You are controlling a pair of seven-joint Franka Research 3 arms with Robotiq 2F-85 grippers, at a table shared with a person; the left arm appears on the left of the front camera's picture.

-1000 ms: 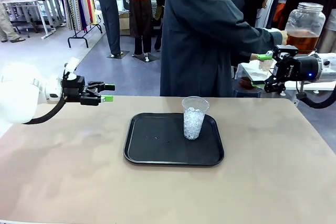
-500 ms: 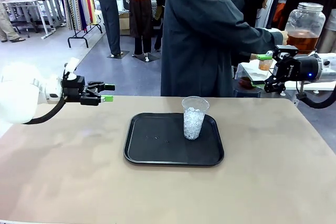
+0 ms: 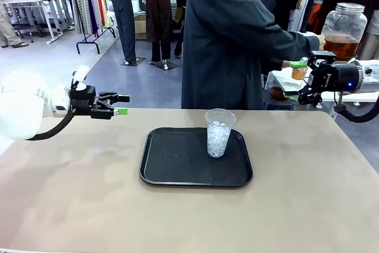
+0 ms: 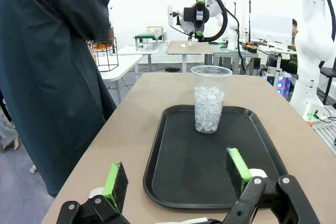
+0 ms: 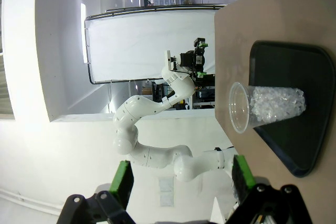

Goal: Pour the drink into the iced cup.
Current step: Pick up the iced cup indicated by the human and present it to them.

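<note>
Nearest the camera lay the bare table (image 3: 71, 205), then the black tray (image 3: 195, 184), and on its far right part stood the iced cup (image 3: 218, 134), upright, about three quarters filled with ice. That cup looked like thin clear plastic: light, easy to squash or tip, best left where it stood. Out to the left, the left gripper (image 3: 122, 105) hung above the table edge with its jaws spread and nothing between them. Over on the right, the right gripper (image 3: 295, 79) hovered past the table's far corner, jaws spread wide too, empty. Beyond the table stood the person (image 3: 231, 45) in a dark coat, one hand (image 3: 320, 41) at the side of the jar (image 3: 344, 25); whether it gripped, I could not tell. The drink (image 3: 339, 47) sat amber in the jar's lower part, well apart from the cup, the metal lid (image 3: 350, 7) on. Expect weight there: smooth, breakable glass, liquid that would slosh. The body looked wide for those jaws, so the narrower shoulder under the lid seemed the safer hold.
</note>
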